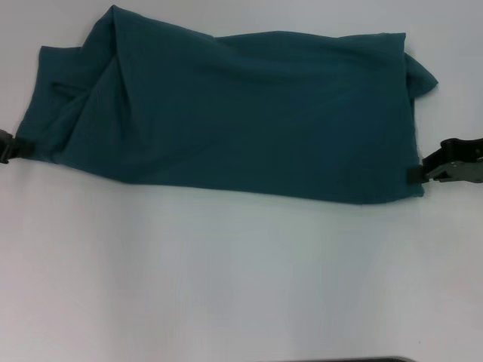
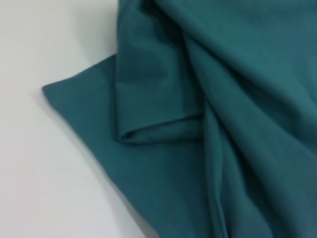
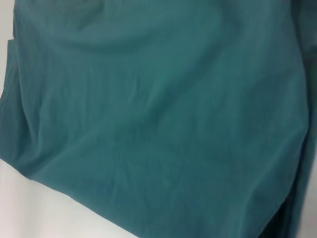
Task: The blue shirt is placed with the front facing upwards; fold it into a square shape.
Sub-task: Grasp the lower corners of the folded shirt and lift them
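Shirt: the shirt (image 1: 241, 113) lies across the upper half of the head view as a long, wide band of teal cloth, running from the left edge almost to the right edge. No lettering shows on the side that faces up.
Shirt, left end: bunched, with diagonal creases rising to a peak at the upper left of the frame. The left wrist view shows the shirt (image 2: 223, 99) here in overlapping layers, one hemmed edge rolled over on itself and a flat corner of cloth reaching out onto the tabletop (image 2: 39, 163).
Shirt, right end: flatter, with a nearly straight vertical edge and a small flap sticking out at the upper right corner. The right wrist view is almost filled by the shirt (image 3: 158, 109), smooth with faint wrinkles.
Tabletop: the white tabletop (image 1: 241, 279) fills the lower half of the head view, and a strip of it shows above the cloth.
Left hand: the left hand (image 1: 6, 145) sits at the far left edge of the frame, touching the lower left corner of the cloth. It is closed.
Right hand: the right hand (image 1: 424, 172) is at the right of the frame, its tip touching the lower right corner of the cloth. It grips the cloth.
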You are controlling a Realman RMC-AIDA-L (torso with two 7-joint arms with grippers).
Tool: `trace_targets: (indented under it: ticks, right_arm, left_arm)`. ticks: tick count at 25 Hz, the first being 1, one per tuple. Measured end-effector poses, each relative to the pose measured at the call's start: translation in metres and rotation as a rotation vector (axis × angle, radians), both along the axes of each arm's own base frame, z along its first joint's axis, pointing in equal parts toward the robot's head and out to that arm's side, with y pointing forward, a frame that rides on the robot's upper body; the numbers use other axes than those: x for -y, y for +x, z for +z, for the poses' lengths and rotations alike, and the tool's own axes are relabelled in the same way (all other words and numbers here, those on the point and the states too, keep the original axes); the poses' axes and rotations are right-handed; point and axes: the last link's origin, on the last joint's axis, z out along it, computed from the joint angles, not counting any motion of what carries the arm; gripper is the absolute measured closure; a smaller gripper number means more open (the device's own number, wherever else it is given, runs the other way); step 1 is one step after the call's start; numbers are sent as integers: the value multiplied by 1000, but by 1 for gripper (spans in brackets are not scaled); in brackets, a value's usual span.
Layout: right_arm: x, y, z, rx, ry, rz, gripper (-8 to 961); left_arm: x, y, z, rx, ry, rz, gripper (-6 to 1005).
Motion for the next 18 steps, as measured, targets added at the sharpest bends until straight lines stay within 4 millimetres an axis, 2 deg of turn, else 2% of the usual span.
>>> trace_targets:
  ticks: [5,18]
  right_arm:
    - [3,8,8,8,15,-21,945]
    - [7,11,9,8,12,-33,945]
  left_arm:
    - [2,-5,6,20,34,22,983]
    - [9,-14,11,78,91,78,983]
